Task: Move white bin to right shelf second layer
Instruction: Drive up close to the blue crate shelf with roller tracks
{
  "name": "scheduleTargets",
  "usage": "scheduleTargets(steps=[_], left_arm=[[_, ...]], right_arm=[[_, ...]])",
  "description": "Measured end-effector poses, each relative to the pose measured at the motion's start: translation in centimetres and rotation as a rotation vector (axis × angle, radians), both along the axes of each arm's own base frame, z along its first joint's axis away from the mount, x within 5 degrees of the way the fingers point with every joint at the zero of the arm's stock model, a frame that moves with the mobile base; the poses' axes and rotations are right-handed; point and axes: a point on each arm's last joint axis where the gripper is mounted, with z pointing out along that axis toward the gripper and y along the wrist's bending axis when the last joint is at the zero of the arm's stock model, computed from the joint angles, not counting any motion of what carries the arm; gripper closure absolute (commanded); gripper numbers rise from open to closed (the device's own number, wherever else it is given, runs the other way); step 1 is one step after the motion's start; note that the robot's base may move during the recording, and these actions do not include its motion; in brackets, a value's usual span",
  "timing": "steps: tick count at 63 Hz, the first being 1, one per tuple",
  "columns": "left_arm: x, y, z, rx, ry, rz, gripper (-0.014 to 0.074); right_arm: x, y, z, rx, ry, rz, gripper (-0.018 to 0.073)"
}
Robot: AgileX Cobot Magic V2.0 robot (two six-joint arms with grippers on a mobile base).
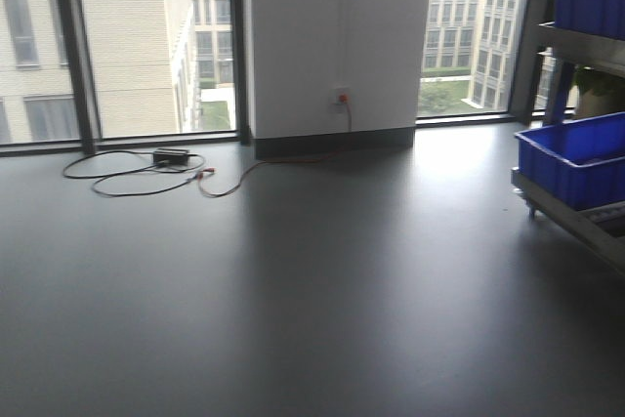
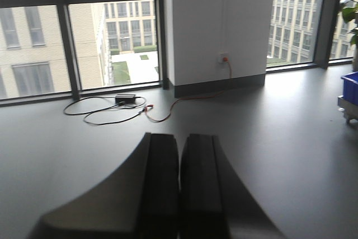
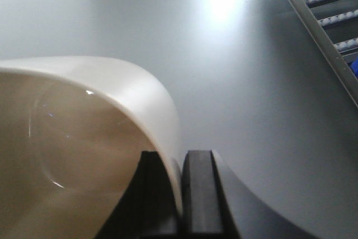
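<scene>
While the right gripper (image 3: 180, 194) pinches the white bin (image 3: 84, 138) by its rim wall, bin hangs over bare floor (image 1: 293, 290); roller shelf level (image 3: 335, 20) front rail sits well apart, upper right; left gripper (image 2: 180, 183) fingers pressed together, empty.

Logistics test hall in an office-type building.
Bare grey floor (image 1: 312, 300), full-height windows (image 1: 156, 56), steel flow rack (image 1: 566, 219) holding blue plastic crates (image 1: 571, 158).
</scene>
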Motion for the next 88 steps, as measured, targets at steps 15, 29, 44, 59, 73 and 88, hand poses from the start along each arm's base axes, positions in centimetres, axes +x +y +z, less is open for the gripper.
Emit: scheduleTargets(steps=[15,29,44,59,73,88], left_arm=[[0.0,0.0,0.0,0.0,0.0,0.0,0.0512],[0.0,0.0,0.0,0.0,0.0,0.0,0.0512],[0.0,0.0,0.0,0.0,0.0,0.0,0.0512],[0.0,0.0,0.0,0.0,0.0,0.0,0.0512],[0.0,0.0,0.0,0.0,0.0,0.0,0.0512],[0.0,0.0,0.0,0.0,0.0,0.0,0.0512]], right_arm=[[0.0,0.01,0.0,0.001,0.0,0.0,0.0511],[0.0,0.01,0.0,0.001,0.0,0.0,0.0511],[0.0,0.01,0.0,0.001,0.0,0.0,0.0511],[0.0,0.01,0.0,0.001,0.0,0.0,0.0511],[0.0,0.01,0.0,0.001,0.0,0.0,0.0511],[0.0,0.0,0.0,0.0,0.0,0.0,0.0511]])
